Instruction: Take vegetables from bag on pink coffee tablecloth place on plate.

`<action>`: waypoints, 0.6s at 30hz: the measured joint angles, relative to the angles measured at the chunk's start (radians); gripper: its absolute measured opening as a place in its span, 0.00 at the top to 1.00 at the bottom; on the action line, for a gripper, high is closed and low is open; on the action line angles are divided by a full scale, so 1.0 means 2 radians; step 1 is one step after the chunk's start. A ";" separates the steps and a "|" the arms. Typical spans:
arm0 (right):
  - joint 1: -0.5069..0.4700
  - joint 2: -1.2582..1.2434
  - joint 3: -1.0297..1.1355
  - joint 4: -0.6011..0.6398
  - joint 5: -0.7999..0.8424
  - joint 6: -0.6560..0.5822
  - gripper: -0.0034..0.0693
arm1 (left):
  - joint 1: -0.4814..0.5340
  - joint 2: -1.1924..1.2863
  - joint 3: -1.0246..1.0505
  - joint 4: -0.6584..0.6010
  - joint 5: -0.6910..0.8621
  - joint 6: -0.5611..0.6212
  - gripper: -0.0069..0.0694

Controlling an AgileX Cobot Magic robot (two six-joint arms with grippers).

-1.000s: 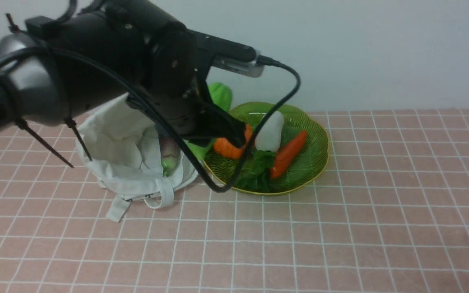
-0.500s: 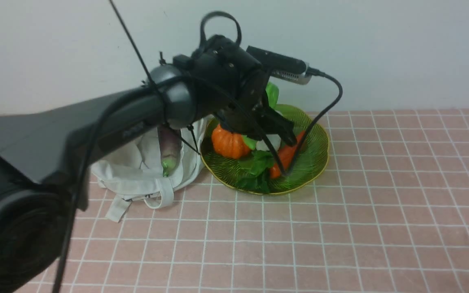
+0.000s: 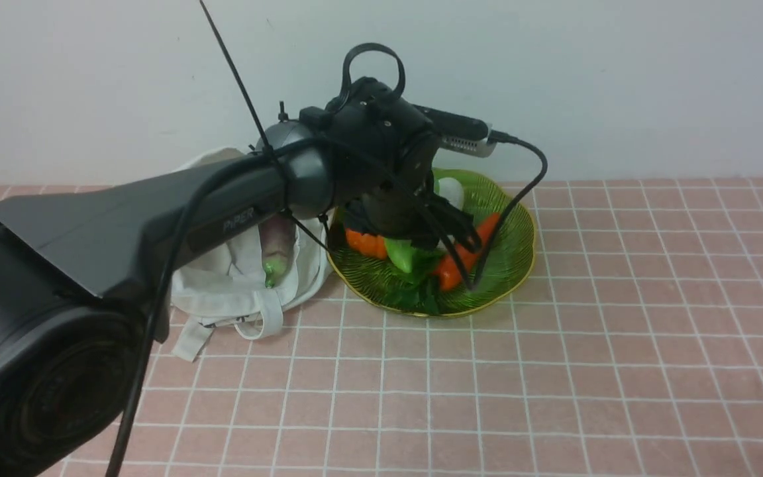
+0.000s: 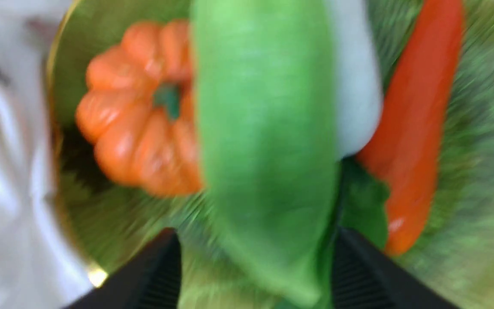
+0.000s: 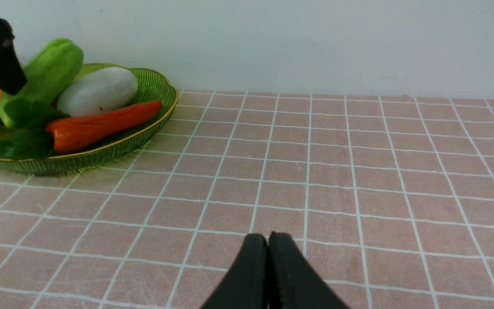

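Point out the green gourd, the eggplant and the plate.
green gourd (image 5: 52, 71), right wrist view, on its ridged upper body.
eggplant (image 3: 278, 233), front view, on its purple body above the green stem end.
plate (image 3: 512, 260), front view, on the bare ribbed wall near its right rim.

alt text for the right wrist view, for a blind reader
The shut right gripper hangs over a pink grid tablecloth. Farther off by the wall, a green plate holds a green gourd, a white vegetable, an orange-red one and leaves.
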 joint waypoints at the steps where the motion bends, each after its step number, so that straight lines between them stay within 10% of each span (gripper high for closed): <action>1: 0.000 0.000 0.000 0.000 0.000 0.000 0.97 | 0.000 -0.007 -0.002 0.002 0.021 -0.001 0.29; 8: 0.000 0.000 0.000 0.000 0.000 0.000 0.97 | -0.006 -0.097 -0.045 0.012 0.123 0.020 0.34; 18: 0.000 0.000 0.000 0.000 0.000 0.000 0.97 | -0.011 -0.322 -0.028 -0.026 0.195 0.168 0.90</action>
